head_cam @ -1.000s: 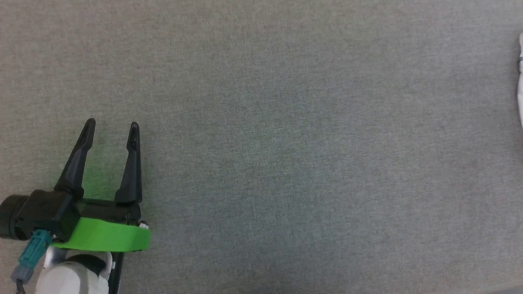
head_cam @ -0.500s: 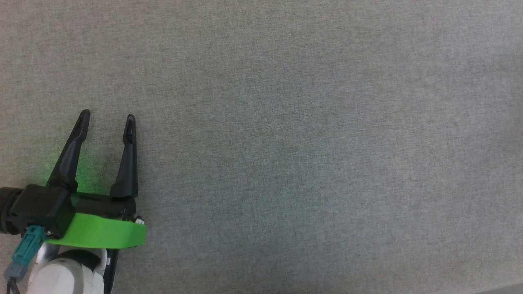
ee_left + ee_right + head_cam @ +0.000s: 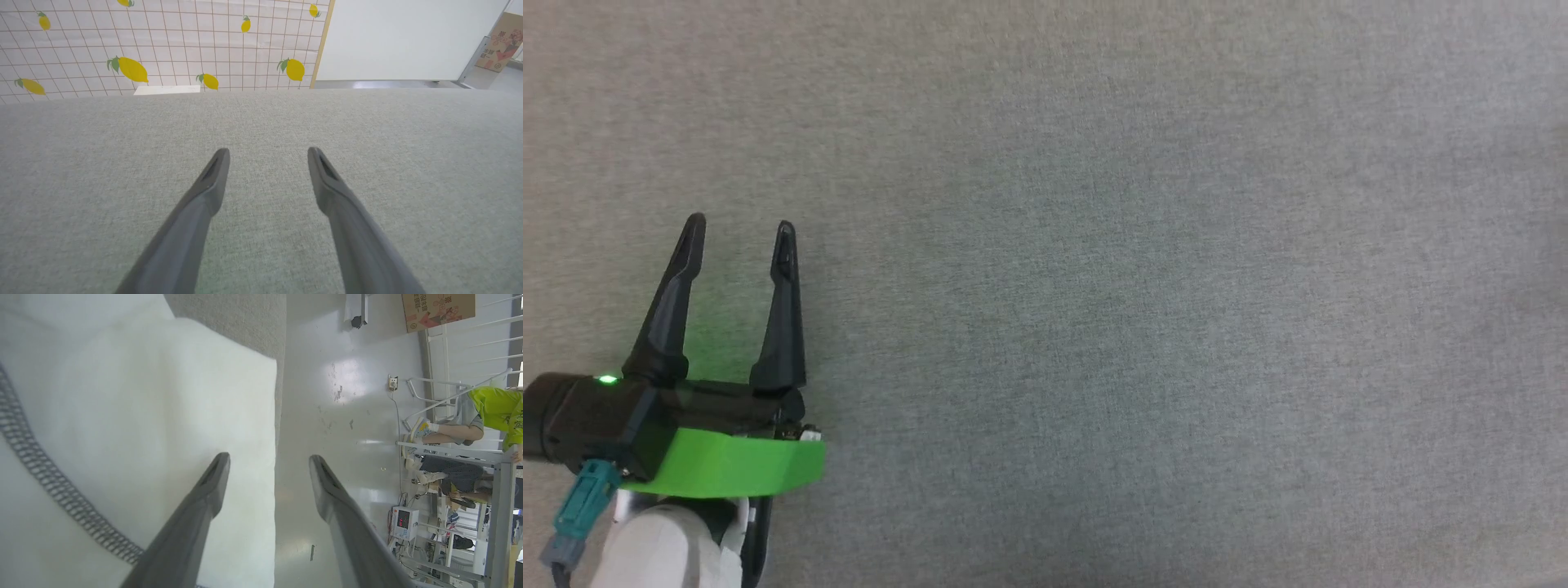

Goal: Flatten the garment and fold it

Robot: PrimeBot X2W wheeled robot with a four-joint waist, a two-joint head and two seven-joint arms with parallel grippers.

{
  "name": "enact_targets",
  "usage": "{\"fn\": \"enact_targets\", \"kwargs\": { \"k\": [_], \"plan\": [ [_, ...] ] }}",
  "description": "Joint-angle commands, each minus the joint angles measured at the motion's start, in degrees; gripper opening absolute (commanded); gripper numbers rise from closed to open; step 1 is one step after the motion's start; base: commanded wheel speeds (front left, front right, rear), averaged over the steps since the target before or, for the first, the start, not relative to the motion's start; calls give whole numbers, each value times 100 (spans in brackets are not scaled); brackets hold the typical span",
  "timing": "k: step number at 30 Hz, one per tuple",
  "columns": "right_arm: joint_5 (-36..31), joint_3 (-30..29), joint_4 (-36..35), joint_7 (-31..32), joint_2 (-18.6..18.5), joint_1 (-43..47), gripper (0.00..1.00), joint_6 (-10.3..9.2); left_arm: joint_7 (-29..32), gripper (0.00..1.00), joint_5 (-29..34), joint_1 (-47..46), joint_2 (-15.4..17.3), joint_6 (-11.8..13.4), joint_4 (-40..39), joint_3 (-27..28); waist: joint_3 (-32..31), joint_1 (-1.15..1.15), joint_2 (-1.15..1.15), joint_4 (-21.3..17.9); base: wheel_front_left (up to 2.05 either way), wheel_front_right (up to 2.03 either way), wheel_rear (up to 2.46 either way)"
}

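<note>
Garment point(image 3: 143, 396), white with a grey stitched seam, lies at the counter point(image 3: 237, 318) edge beneath the right gripper point(image 3: 268, 456), which has just widened to full spread and grips nothing, likely a release before flattening, while the left gripper point(image 3: 740, 222) hovers open and empty over the counter.

left claw point(image 3: 740, 223) over table point(image 3: 1094, 286), garment point(image 3: 143, 396) near table's edge

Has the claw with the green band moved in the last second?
Cannot tell. The left gripper sits slightly higher in the head view, but the plain grey surface offers no fixed mark; the camera itself may have shifted.
</note>
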Motion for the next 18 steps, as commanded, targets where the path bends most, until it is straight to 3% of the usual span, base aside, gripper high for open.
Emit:
{"fn": "enact_targets", "kwargs": {
  "k": [1,9,13,18],
  "plan": [
    [61,28,37,-90,31,-111,100,-11,-71,100,-95,-83,-50,15,76,28,-198,0,0,81,0,0,0],
    [153,-1,120,-762,362,20,100,-11,-382,100,-171,53,-278,139,471,110,-917,0,0,266,0,0,0],
    [206,-150,80,-1091,669,245,100,-11,-468,100,-79,118,-373,238,668,118,-1297,0,0,403,0,0,0],
    [171,-585,-187,-1633,1194,703,100,-11,-530,100,-35,195,-474,187,919,25,-1742,0,0,616,0,0,0]
  ]
}}
